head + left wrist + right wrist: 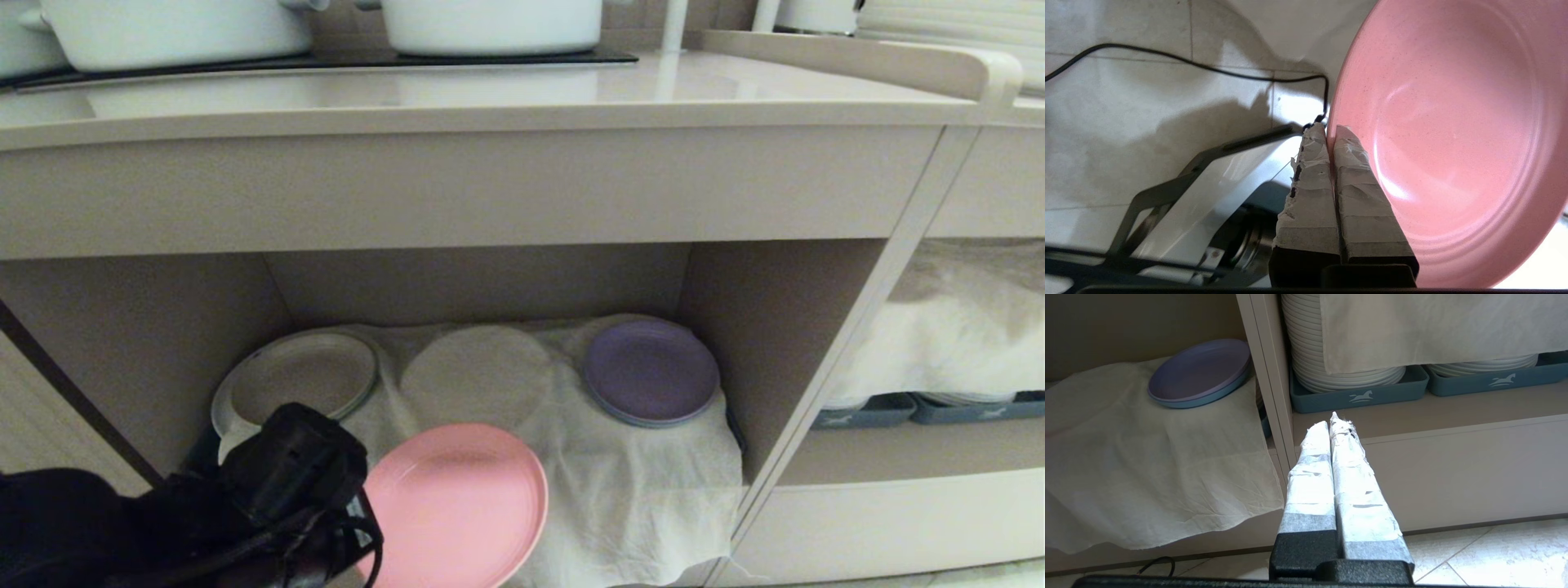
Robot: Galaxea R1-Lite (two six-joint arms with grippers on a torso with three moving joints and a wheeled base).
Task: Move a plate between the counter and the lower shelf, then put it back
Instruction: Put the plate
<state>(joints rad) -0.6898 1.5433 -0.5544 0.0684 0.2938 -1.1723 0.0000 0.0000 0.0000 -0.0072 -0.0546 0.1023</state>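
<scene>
While head cam hides it, wrist cam shows left claw [1331,132] pinching plate [1453,134] rim (taped tips).

Head view facing lower shelf [147,343]; wrist views close, floorward and shelfward.

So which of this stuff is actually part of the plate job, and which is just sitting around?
Part of the job:
- pink plate, pinched at its rim by the left gripper
- lower shelf
- counter

Just sitting around:
- purple plate
- green-rimmed beige plate
- white pots
- teal trays
- right gripper, shut, empty
</scene>
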